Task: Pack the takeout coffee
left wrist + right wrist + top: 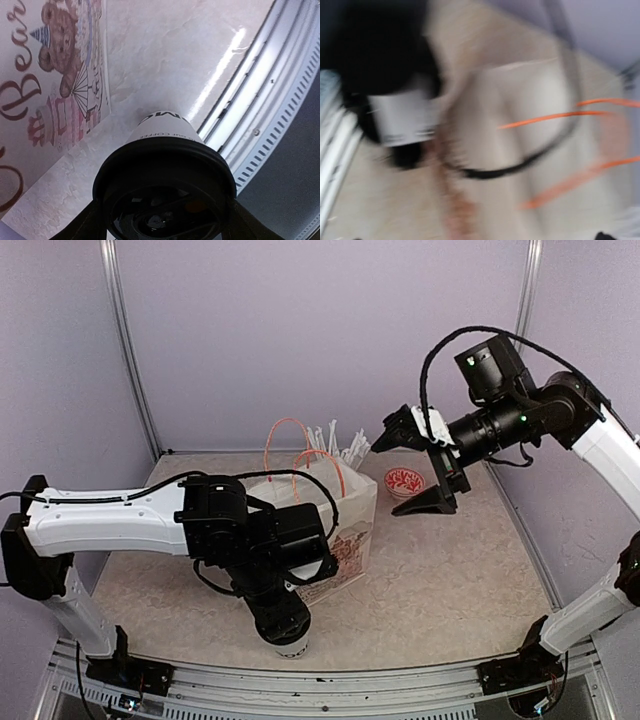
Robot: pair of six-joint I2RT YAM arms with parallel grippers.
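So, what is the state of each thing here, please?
White paper cup: upright, round black lid on.
White paper gift bag: standing upright.
Left fingers: either side of the lid, grip unclear.
Right fingers: raised, open or shut unclear.

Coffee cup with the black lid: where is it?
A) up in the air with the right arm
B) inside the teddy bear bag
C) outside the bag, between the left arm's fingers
C. In the left wrist view the left fingers sit on both sides of the coffee cup at its black lid, and the teddy bear bag stands beside it.
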